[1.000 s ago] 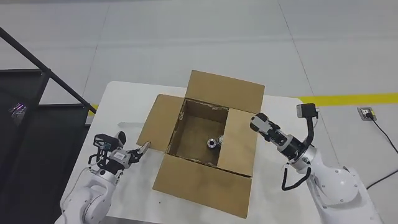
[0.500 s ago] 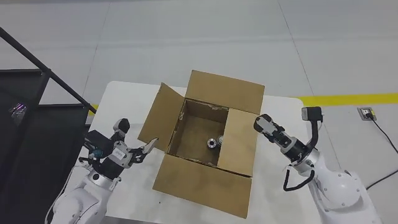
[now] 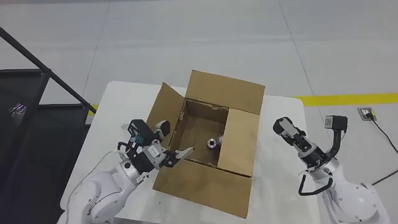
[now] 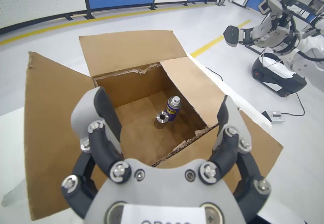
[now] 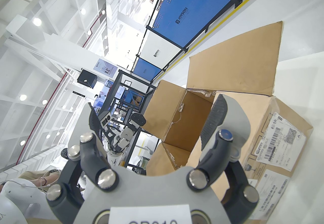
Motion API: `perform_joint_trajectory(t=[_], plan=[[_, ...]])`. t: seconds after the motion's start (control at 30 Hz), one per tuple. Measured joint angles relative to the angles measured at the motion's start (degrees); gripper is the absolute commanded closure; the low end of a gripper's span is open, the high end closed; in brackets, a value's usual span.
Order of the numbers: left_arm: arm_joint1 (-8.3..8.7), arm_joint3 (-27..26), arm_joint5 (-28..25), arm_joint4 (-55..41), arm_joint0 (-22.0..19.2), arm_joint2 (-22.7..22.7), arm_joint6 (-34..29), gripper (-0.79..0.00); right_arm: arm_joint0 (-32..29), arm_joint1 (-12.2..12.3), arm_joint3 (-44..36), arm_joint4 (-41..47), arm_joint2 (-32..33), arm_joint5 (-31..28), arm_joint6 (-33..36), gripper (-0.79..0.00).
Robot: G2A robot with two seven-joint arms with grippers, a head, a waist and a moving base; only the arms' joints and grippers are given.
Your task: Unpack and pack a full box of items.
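Observation:
The open cardboard box (image 3: 227, 90) stands mid-table. On its floor lie a blue spray can (image 4: 173, 108) and a short metal cylinder (image 4: 162, 117), seen from above as the cylinder (image 3: 212, 142) with the can (image 3: 221, 139) beside it. My left gripper (image 3: 180, 155) hangs open over the box's near-left rim, and in its own view the left gripper (image 4: 162, 98) frames both items from above. My right gripper (image 3: 282, 127) is open, empty and clear of the box's right side; the right gripper (image 5: 155, 111) faces the box (image 5: 235, 57) side-on.
The left flap (image 3: 160, 109) stands raised. The right flap (image 3: 239, 140) folds inward over part of the opening, and the front flap (image 3: 199, 186) lies flat outward. White table (image 3: 124, 106) extends left of the box. A black frame (image 3: 37, 93) borders the table's left.
My left arm has swung right from the bare table to the box's rim, and the left flap now stands raised. My right arm has drawn back to the right, off the right flap.

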Motion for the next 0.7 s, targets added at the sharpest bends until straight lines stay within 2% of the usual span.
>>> perform_joint_trajectory(t=[0.2, 0.3, 0.4, 0.7], plan=[[-0.01, 0.09, 0.1, -0.15, 0.11, 0.05, 0.04, -0.785, 0.0, 0.0, 0.0, 0.0, 0.0, 0.0, -0.01, -0.785], [-0.31, 0.36, 2.04, -3.63, 0.35, 0.87, 0.04, -0.785, 0.0, 0.0, 0.0, 0.0, 0.0, 0.0, -0.01, -0.785], [-0.89, 1.24, 4.58, -7.18, -1.64, 3.48, -1.01, -0.785, 0.0, 0.0, 0.0, 0.0, 0.0, 0.0, -0.01, -0.785], [-3.44, 8.41, 11.21, -19.76, -12.5, 13.74, -7.47, -0.785, 0.0, 0.0, 0.0, 0.0, 0.0, 0.0, -0.01, -0.785]])
